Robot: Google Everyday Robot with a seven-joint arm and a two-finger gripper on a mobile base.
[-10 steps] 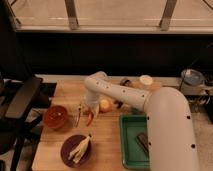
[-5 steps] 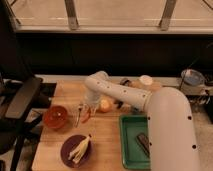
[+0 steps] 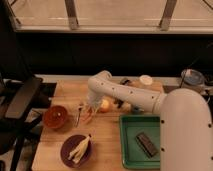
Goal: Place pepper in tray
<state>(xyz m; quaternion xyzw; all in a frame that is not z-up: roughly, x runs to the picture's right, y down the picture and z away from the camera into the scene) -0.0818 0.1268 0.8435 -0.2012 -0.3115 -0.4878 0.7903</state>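
Note:
The slim red-orange pepper (image 3: 88, 118) is held in my gripper just above the wooden table, just right of a fork (image 3: 79, 114). My gripper (image 3: 90, 110) points down right over the pepper's upper end, closed on it. The white arm reaches in from the right. The green tray (image 3: 129, 145) stands at the front right, apart from the pepper, with a dark flat object (image 3: 146, 144) inside it.
An orange-red bowl (image 3: 55, 116) sits left of the fork. A dark purple plate (image 3: 67, 152) with a pale banana peel (image 3: 80, 147) is at the front. A round orange-yellow fruit (image 3: 104, 105) lies right of the gripper. Small containers (image 3: 145, 80) stand at the back.
The gripper has come up slightly with the pepper. The other things have not moved.

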